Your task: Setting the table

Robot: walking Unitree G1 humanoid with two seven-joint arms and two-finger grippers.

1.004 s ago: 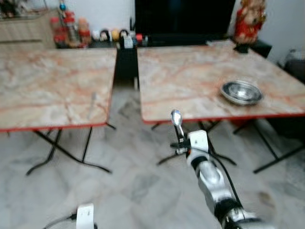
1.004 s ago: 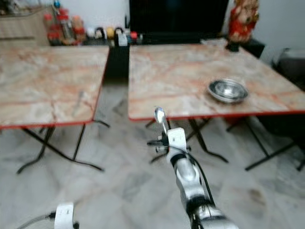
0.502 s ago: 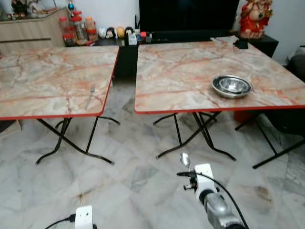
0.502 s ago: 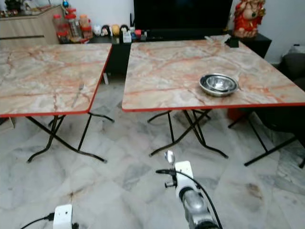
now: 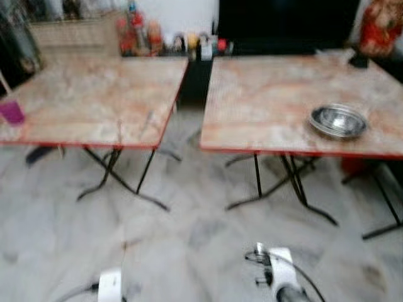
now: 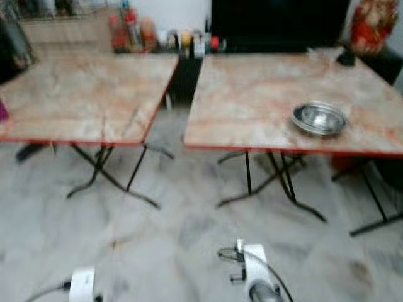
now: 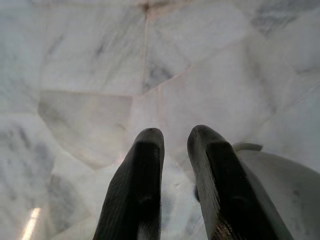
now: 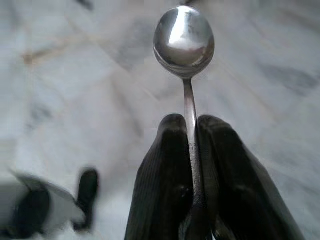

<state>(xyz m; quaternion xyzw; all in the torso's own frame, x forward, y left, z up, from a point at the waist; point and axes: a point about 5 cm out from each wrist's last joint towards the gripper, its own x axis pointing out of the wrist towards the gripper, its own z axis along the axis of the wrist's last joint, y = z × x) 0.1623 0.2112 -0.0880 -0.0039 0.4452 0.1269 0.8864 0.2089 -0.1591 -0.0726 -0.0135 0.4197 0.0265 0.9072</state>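
My right gripper [image 8: 192,122] is shut on the handle of a steel spoon [image 8: 184,35], whose bowl points away from the fingers over the marble floor. In the blurred eye views that gripper [image 5: 259,251] is low in front of me, short of both tables. On the right marble-top table [image 5: 271,100] rests a steel bowl [image 5: 338,121]. A fork [image 5: 148,119] lies on the left table [image 5: 82,100], and a purple cup [image 5: 11,112] stands at its left edge. My left gripper [image 7: 175,132] hangs over the floor, fingers a narrow gap apart and empty.
Both folding tables have black crossed legs [image 5: 113,176] and a gap [image 5: 192,100] between them. Behind them are a dark TV unit [image 5: 283,22], jars and bottles [image 5: 135,34] and a red figurine [image 5: 380,28]. Marble floor [image 5: 189,233] lies open ahead.
My right arm has dropped with the spoon from table-edge height to low in the view. The camera has swung and blurred, bringing the purple cup into view.
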